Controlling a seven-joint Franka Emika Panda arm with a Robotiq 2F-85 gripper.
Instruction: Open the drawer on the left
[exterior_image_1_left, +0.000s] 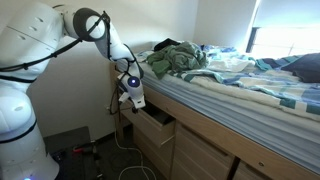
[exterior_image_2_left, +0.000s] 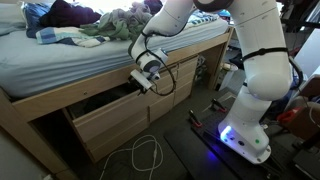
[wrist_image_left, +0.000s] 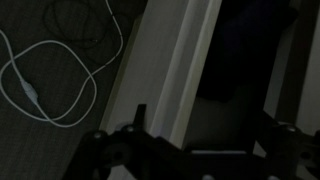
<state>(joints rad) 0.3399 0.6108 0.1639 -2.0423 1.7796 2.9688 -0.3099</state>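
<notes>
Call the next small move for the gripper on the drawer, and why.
Probably a short, level pull straight outward. The drawer is only partly open, with a dark gap behind its front in an exterior view. In the wrist view the gripper looks open, its fingers astride the front's top edge, so it seems hooked rather than clamped; a level pull should keep it from slipping off.

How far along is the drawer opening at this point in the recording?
Not begun yet: the drawer already stood partway out of the bed frame, with a dark gap above its front. In hand: the gripper sits at the drawer's top edge, jaws apart in the wrist view. Left: pulling it further out.
</notes>
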